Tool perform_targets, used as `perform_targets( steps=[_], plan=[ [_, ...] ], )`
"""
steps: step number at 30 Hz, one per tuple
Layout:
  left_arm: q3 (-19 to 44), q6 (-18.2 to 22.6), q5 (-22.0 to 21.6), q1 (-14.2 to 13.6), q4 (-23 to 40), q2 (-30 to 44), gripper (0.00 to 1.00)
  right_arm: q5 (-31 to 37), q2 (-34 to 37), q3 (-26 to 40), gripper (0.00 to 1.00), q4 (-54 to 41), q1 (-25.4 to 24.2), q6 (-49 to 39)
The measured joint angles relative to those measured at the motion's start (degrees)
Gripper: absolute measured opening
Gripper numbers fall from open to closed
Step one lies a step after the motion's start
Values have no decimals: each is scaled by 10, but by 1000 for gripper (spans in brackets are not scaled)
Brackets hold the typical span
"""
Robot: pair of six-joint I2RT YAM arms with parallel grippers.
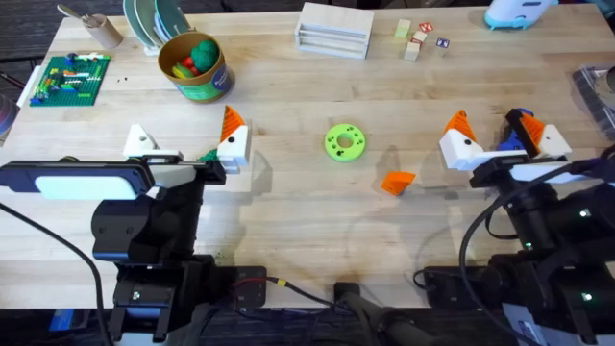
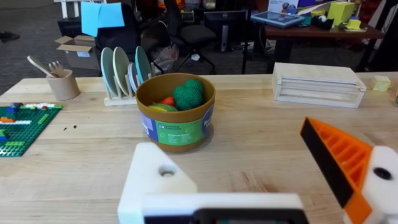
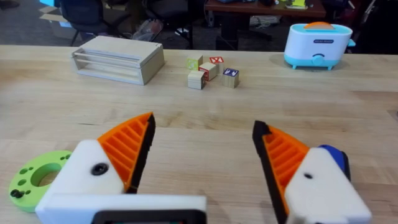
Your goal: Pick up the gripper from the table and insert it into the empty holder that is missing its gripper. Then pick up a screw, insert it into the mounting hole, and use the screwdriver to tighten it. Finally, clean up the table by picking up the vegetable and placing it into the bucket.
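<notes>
The loose orange gripper (image 1: 397, 182) lies on the table right of centre, in front of the green disc (image 1: 344, 142). My left gripper (image 1: 187, 144) (image 2: 249, 180) is open and holds nothing. One of its fingers is a bare white holder (image 1: 140, 141) (image 2: 157, 177) with an open mounting hole; the other carries an orange ribbed tip. A bit of the green vegetable (image 1: 208, 154) shows beside that gripper. Behind it stands the bucket (image 1: 204, 86) (image 2: 177, 130) holding round toys. My right gripper (image 1: 500, 139) (image 3: 205, 155) is open, both tips orange, with a blue object (image 1: 520, 121) (image 3: 333, 155) by one finger.
A wooden box (image 1: 333, 31) (image 3: 118, 59) and small cubes (image 1: 415, 40) sit at the back. A lego plate (image 1: 67, 79), a dish rack (image 1: 154, 21) and a cup of utensils (image 2: 63, 84) stand back left. A blue toaster (image 3: 318, 45) is back right.
</notes>
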State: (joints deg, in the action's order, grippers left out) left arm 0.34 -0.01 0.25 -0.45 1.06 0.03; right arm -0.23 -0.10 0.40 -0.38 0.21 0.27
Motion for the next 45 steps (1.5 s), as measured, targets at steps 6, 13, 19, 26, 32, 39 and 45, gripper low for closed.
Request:
perform_targets(
  steps=[6, 13, 19, 26, 32, 39, 45],
  plan=[
    [0, 0, 0, 0, 0, 0, 993, 0, 0, 0, 990, -3, 0, 0],
    [0, 0, 0, 0, 0, 0, 993, 0, 0, 0, 990, -2, 0, 1],
    [7, 0, -5, 0, 29, 0, 993, 0, 1, 14, 991, -33, 0, 37],
    [150, 4, -20, 0, 207, 47, 993, 2, 60, 115, 991, -173, 0, 55],
    [390, 14, -45, 0, 417, 224, 993, 2, 225, 326, 991, -293, 0, 55],
    [502, 40, -64, 0, 528, 386, 993, 2, 353, 442, 991, -368, 0, 55],
    [504, 76, -74, 0, 593, 499, 993, 2, 377, 452, 992, -373, 0, 55]
  ],
)
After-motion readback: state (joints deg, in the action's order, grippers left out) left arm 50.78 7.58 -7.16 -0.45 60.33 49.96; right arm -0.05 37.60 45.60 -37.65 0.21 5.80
